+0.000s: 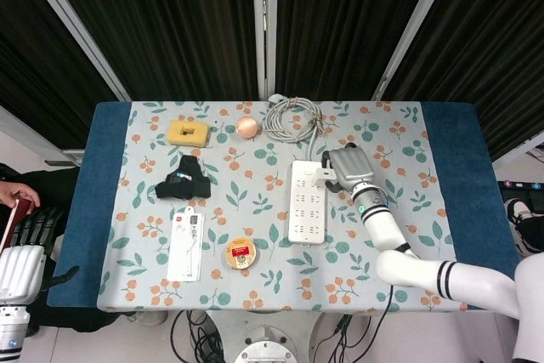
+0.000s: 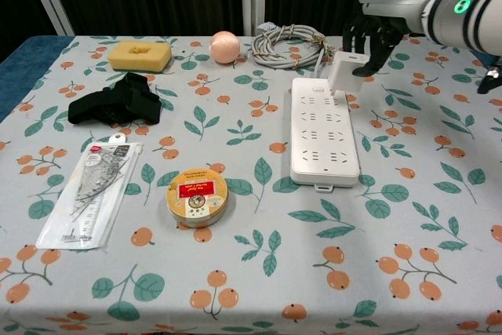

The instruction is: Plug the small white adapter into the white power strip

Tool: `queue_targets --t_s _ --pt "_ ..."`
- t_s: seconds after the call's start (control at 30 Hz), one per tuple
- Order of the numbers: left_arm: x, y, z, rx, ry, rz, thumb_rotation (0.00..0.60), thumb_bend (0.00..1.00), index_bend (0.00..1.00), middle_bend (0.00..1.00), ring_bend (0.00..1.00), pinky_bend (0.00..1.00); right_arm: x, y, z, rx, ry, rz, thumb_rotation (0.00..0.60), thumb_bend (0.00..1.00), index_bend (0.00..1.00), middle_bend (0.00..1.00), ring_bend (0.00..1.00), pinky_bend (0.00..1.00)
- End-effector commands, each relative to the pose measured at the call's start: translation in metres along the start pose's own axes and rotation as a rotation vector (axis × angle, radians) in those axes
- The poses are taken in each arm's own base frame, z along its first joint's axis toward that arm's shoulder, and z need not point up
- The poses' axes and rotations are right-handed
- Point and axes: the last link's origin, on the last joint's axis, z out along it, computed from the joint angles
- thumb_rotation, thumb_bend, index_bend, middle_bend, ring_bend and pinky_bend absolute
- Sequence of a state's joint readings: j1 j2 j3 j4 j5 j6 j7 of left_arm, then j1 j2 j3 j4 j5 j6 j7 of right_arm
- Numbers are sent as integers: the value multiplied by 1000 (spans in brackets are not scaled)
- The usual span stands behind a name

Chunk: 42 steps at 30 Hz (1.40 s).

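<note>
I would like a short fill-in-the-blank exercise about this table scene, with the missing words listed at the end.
1. The right hand holds the small white ____.
2. The adapter hangs over the far end of the white power ____.
3. The round tin lies between the power strip and the packaged ____.
4. The coiled grey cable lies right of the pink ____.

Missing words: adapter; strip; ruler; ball

a lab: black curtains [image 1: 187, 23] behind a cloth-covered table [image 1: 459, 167].
</note>
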State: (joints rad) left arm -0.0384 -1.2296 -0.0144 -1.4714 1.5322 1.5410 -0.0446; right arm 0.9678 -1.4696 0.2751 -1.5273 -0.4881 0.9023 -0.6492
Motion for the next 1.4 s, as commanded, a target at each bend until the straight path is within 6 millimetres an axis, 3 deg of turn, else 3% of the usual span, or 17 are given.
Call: queue_targets --t_s 0.03,1.4 --pt "-1 -2 -1 5 0 1 600 92 20 19 0 0 -4 -17 7 -8 -12 -17 600 546 745 688 449 170" --pt "-7 -6 -1 11 2 -12 600 92 20 19 0 0 -15 -43 16 -34 -44 -82 600 566 749 687 453 129"
